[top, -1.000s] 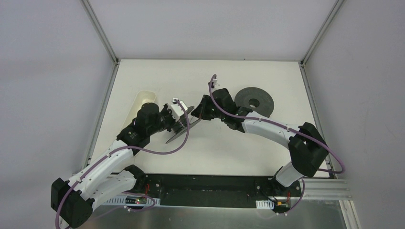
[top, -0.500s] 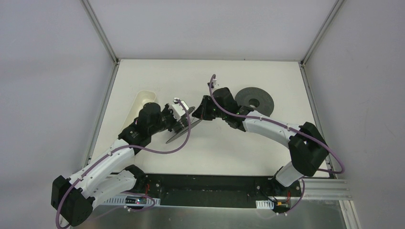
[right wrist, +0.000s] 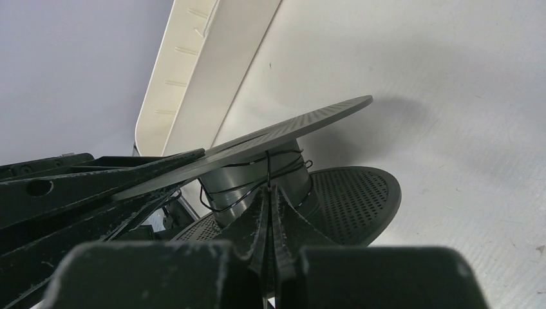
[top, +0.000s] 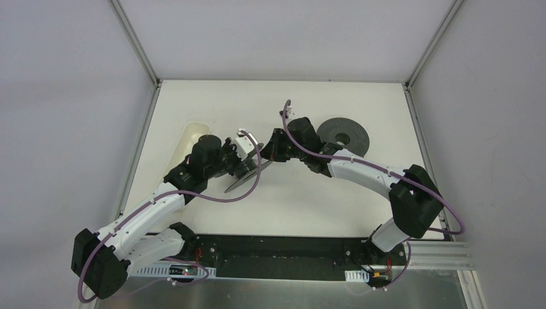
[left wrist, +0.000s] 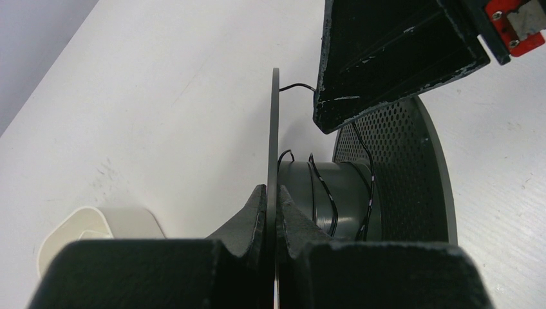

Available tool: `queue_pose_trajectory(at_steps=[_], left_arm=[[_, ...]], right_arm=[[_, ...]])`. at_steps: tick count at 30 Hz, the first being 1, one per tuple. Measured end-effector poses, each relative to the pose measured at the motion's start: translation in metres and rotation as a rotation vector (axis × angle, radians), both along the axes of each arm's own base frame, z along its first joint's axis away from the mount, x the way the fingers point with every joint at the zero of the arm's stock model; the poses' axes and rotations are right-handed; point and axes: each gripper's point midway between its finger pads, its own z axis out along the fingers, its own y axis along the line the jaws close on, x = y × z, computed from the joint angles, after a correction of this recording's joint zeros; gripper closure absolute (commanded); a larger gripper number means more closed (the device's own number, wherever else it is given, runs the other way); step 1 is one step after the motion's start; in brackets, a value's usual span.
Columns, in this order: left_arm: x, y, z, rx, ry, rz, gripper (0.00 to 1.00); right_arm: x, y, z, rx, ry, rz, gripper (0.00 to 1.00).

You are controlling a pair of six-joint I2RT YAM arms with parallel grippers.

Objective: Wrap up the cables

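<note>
Thin, dark, thread-like cable (left wrist: 313, 183) loops loosely round the hub of the black perforated spool (left wrist: 399, 154); probably light, springy, slippery. The left hand (left wrist: 272, 198) clamps the spool's flange; the right hand (right wrist: 269, 196) pinches the strand, best gripped near the hub.

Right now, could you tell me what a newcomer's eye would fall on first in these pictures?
Mid-table, both arms meet over a black spool: the left gripper is clamped on one flange's edge, the right gripper shut on the thin cable looped loosely round the hub. A second reel lies flat at the right rear, a cream tray at the left.
</note>
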Motion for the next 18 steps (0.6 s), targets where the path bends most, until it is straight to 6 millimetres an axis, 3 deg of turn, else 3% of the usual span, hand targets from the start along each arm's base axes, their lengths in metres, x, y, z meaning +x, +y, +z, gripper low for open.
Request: queue_pose_trajectory(at_steps=[18], left_arm=[[-0.0044,-0.0027,0.003,-0.015,0.0,-0.025,1.0]], right_arm=[[0.007,0.0076,-0.0052,-0.014,0.014,0.0,1.0]])
